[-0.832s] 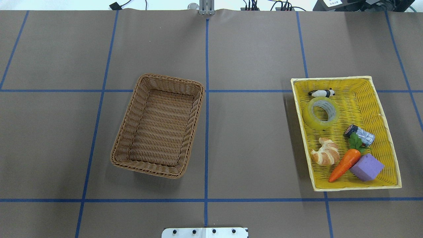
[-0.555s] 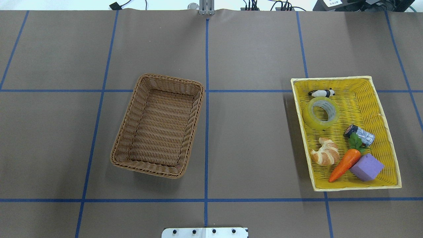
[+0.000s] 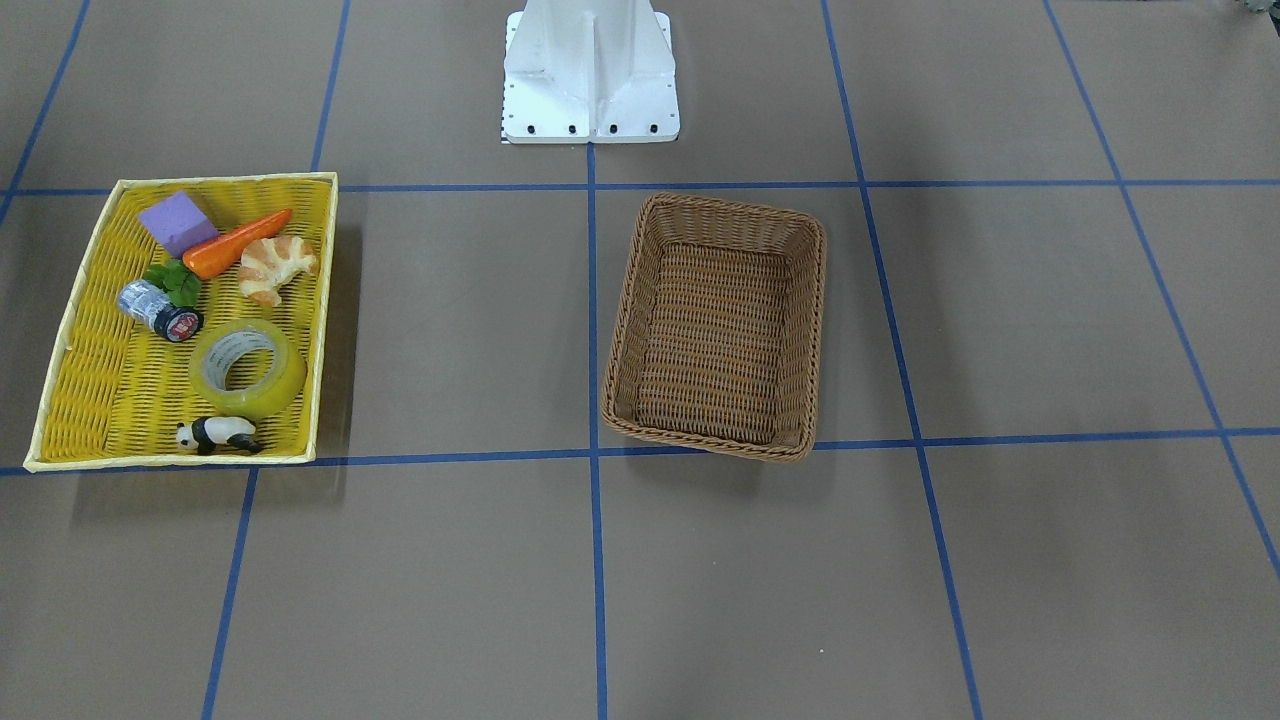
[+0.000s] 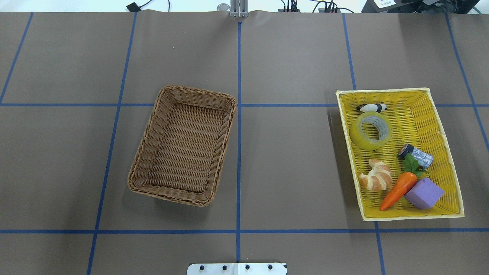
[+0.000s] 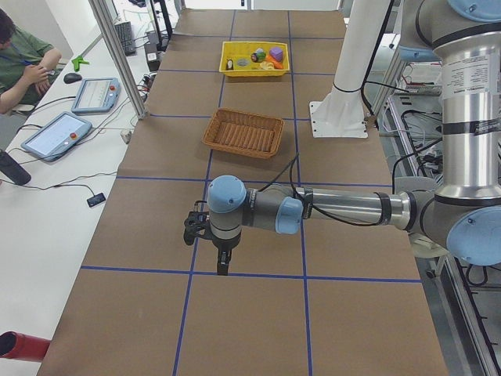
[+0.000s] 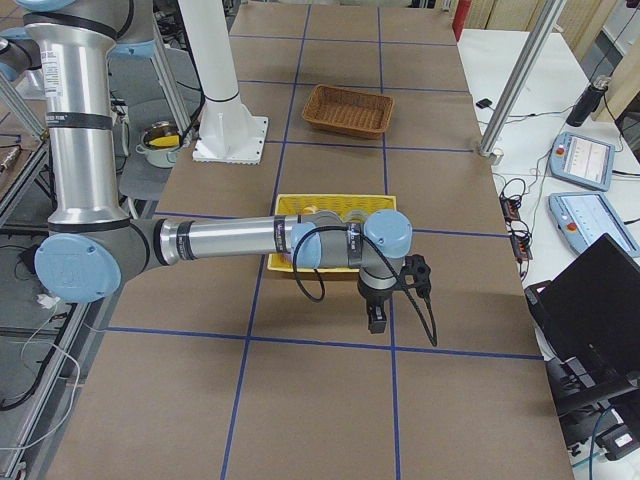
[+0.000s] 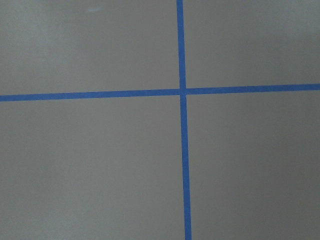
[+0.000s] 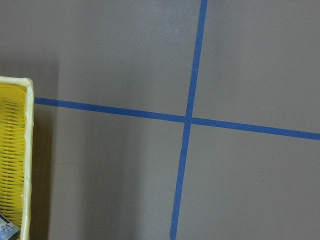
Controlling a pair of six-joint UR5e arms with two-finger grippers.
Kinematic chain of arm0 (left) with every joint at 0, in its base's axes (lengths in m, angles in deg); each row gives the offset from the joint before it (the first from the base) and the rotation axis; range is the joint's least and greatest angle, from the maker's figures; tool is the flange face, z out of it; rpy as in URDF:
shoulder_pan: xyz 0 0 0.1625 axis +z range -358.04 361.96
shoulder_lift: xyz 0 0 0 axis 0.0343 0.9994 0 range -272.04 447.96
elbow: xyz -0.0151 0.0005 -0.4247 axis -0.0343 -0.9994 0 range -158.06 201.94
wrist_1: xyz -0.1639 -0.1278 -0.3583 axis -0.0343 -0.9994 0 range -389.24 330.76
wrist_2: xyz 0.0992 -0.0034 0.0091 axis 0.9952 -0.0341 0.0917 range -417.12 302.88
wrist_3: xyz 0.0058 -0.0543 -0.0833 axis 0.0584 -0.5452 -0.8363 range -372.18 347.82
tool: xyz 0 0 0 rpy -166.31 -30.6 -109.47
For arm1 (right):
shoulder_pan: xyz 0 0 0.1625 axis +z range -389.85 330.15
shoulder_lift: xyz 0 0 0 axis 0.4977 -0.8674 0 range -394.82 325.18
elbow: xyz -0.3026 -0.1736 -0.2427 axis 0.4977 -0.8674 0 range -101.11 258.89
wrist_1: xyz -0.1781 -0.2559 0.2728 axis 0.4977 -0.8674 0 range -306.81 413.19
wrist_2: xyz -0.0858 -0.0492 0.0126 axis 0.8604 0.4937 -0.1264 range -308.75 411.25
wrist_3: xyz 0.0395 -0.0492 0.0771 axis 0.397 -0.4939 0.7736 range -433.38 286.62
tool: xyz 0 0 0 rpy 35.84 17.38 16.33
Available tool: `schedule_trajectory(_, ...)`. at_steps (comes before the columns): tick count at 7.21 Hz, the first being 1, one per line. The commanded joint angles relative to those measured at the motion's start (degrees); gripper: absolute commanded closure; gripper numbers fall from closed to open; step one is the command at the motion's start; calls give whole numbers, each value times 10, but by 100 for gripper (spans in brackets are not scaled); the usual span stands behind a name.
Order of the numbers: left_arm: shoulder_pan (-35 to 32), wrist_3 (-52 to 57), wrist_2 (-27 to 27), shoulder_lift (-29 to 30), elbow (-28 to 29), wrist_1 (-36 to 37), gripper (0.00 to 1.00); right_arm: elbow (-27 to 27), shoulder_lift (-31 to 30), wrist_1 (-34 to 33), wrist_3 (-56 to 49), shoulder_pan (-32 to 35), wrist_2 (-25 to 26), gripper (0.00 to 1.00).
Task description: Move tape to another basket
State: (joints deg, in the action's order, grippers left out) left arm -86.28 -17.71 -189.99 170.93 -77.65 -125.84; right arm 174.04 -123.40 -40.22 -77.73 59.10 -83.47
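Observation:
The tape [image 4: 358, 134], a yellow-green ring, lies flat in the shallow yellow tray [image 4: 382, 91] at the right, next to a small panda figure [image 4: 371, 107]. In the front-facing view the tape [image 3: 275, 388] is at the left. The brown wicker basket [image 4: 198, 91] stands empty left of centre; it also shows in the front-facing view [image 3: 730, 205]. My left gripper [image 5: 222, 262] hangs over bare table far from the basket. My right gripper [image 6: 377, 318] hangs beyond the yellow tray [image 6: 330, 205]. I cannot tell whether either is open or shut.
The yellow tray also holds a croissant [image 4: 376, 175], a carrot [image 4: 397, 187], a purple block [image 4: 424, 193] and a small silver cylinder [image 4: 418, 156]. The tray's rim [image 8: 27, 150] shows at the left of the right wrist view. Blue tape lines cross the brown table.

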Motion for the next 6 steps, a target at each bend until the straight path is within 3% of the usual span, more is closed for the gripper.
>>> schedule_trajectory(1, 1, 2, 1, 1, -2, -1, 2, 6, 0, 1, -1, 0, -4, 0)
schedule_trajectory(6, 4, 2, -5, 39, 26, -8, 2, 56, 46, 8, -1, -53, -17, 0)
